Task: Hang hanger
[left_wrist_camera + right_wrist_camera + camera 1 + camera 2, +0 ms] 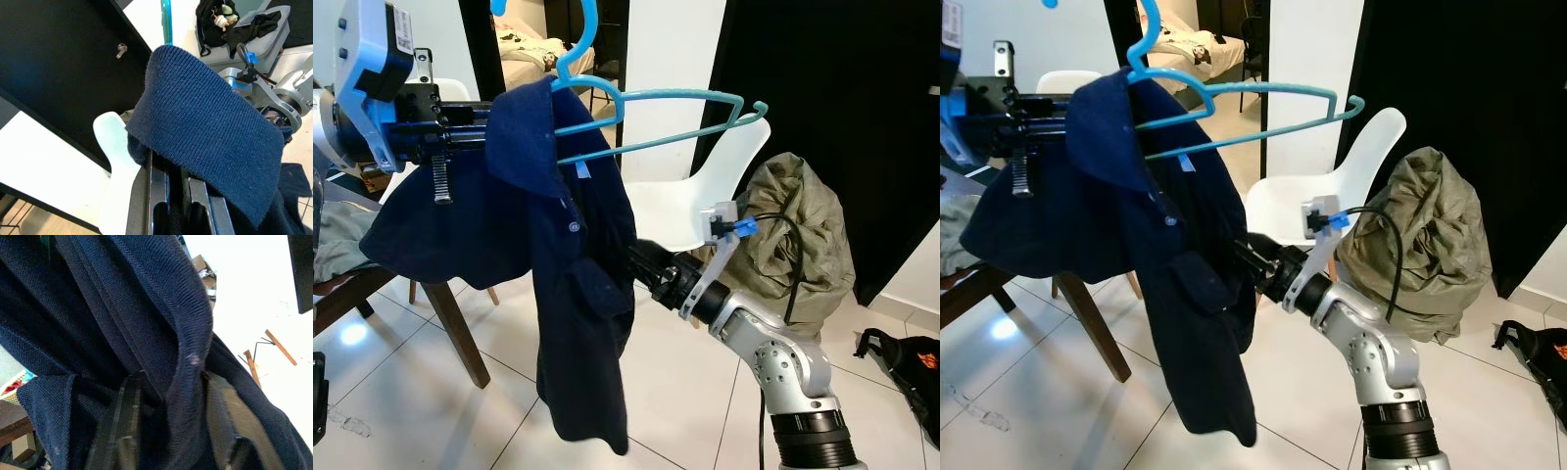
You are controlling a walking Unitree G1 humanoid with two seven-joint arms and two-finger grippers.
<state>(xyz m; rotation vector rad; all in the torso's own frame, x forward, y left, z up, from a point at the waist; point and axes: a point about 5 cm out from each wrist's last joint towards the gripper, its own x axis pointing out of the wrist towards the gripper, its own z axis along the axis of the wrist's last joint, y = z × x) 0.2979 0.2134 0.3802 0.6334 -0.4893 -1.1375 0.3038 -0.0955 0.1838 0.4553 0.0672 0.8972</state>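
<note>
Holding the load high, the left gripper (460,132) sits up at the robot's left in the left eye view, its black fingers running into the shoulder of a navy polo shirt (558,264) that hangs half-on a blue hanger (646,117). One arm of the hanger is inside the collar; the other sticks out bare toward the white chair (705,186). My read: the shirt is kept off the floor so the second shoulder can be worked on before hanging.

Right eye view now: the right gripper (1239,259) reaches in low, buried in the shirt's body, likely steadying or tugging the cloth. An olive bag (1420,245) slumps on the floor behind.

Left wrist view: two black fingers (159,196) lie nearly together with the ribbed navy cloth draped over and pinched between them, so that one is closed on the shirt.

Right wrist view: the fingers (122,426) stand apart with a thick fold of shirt running between them; whether they squeeze it, I cannot tell.

Writing: a small pale tag at the collar, nothing legible.
</note>
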